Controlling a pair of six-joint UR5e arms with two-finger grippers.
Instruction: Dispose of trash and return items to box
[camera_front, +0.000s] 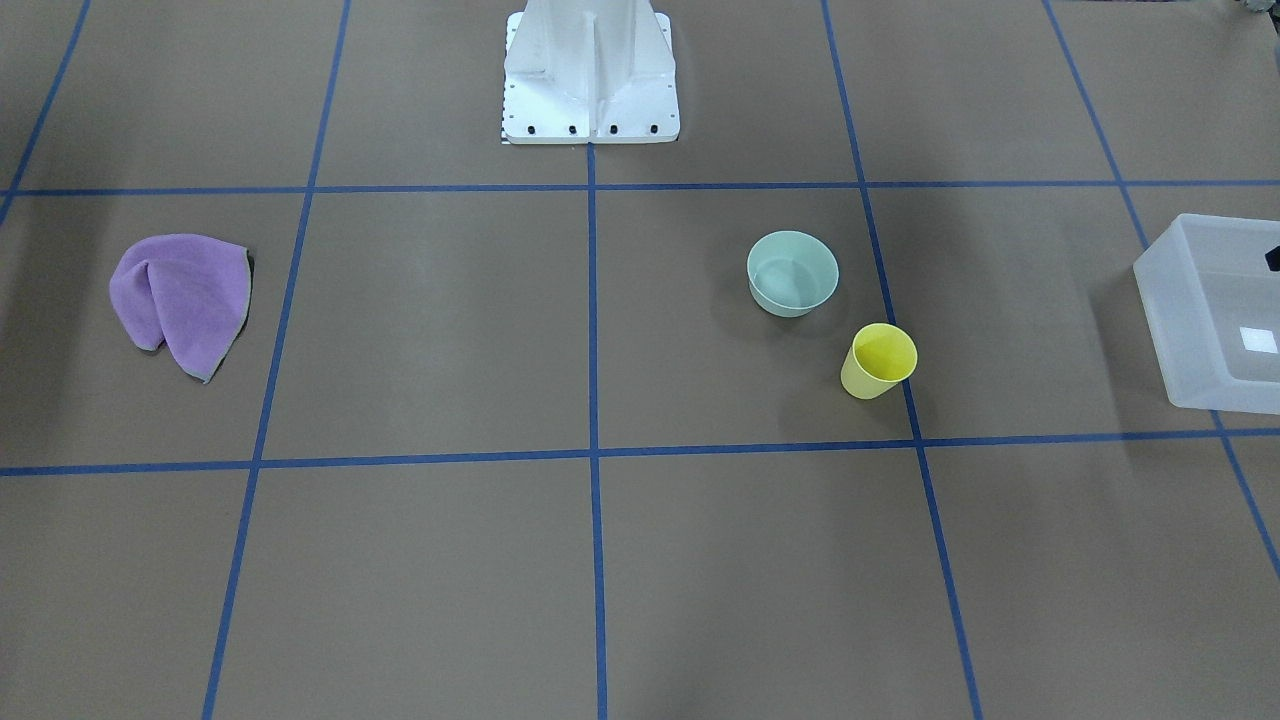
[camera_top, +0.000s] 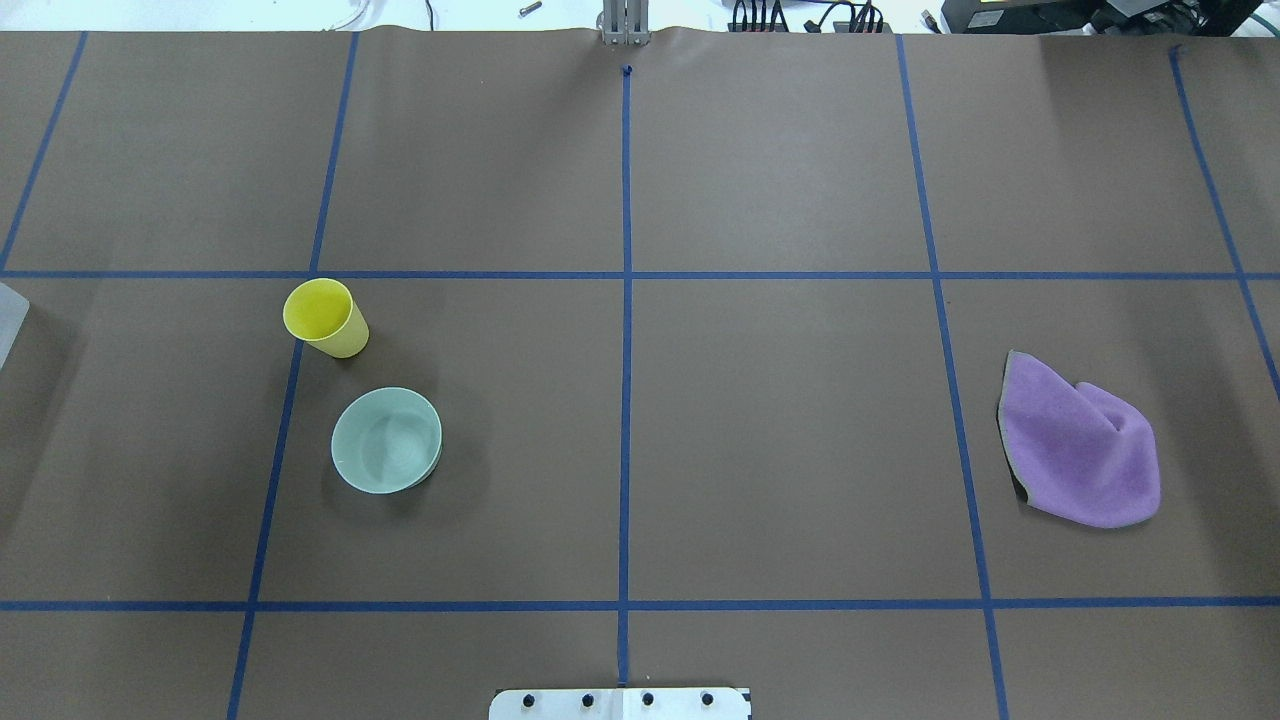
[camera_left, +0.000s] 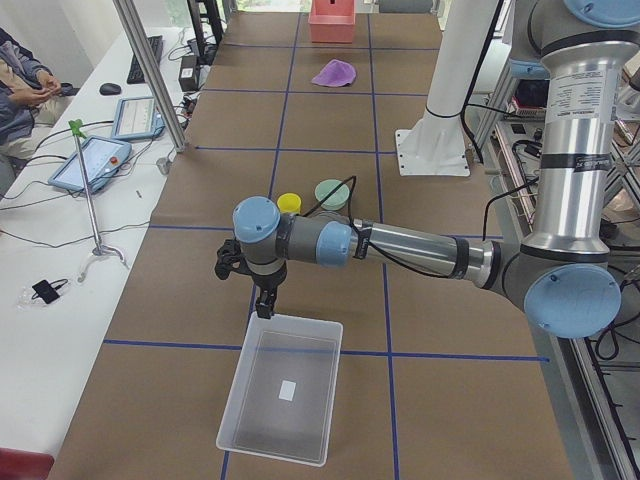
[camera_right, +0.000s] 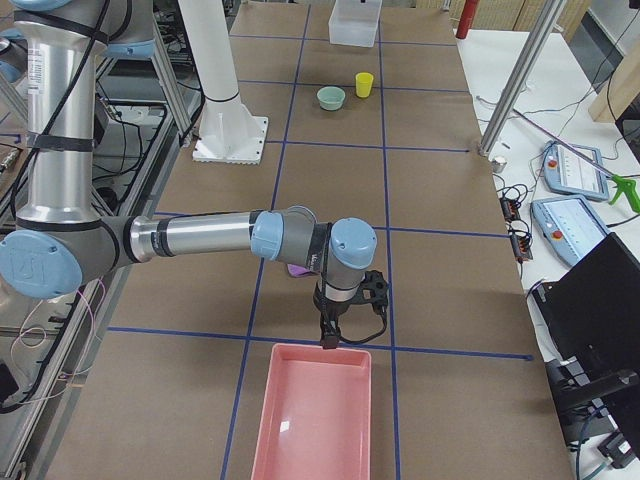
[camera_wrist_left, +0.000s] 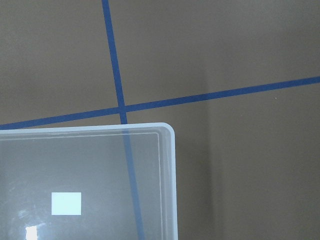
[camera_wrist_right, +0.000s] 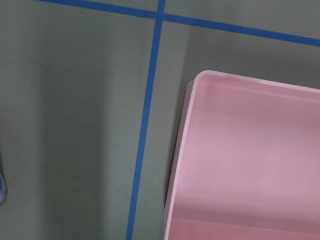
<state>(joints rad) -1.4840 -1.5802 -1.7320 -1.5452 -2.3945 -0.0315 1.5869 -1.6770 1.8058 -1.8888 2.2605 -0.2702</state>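
The mint-green bowl (camera_front: 792, 272) stands upright on the brown table, and it also shows in the overhead view (camera_top: 386, 440). A yellow cup (camera_front: 879, 360) stands just beside it. A purple cloth (camera_front: 182, 300) lies crumpled at the other end. The frosted-white box (camera_left: 283, 400) sits at the table's left end, and its corner fills the left wrist view (camera_wrist_left: 90, 185). My left gripper (camera_left: 262, 300) hangs over the box's far rim, and I cannot tell its state. My right gripper (camera_right: 328, 335) hangs over a pink bin's rim, and I cannot tell its state.
The pink bin (camera_right: 315, 415) sits at the table's right end, and its corner shows in the right wrist view (camera_wrist_right: 245, 160). The white pedestal base (camera_front: 590, 80) stands at the robot's side. A side desk with tablets (camera_left: 90, 165) runs along the far edge.
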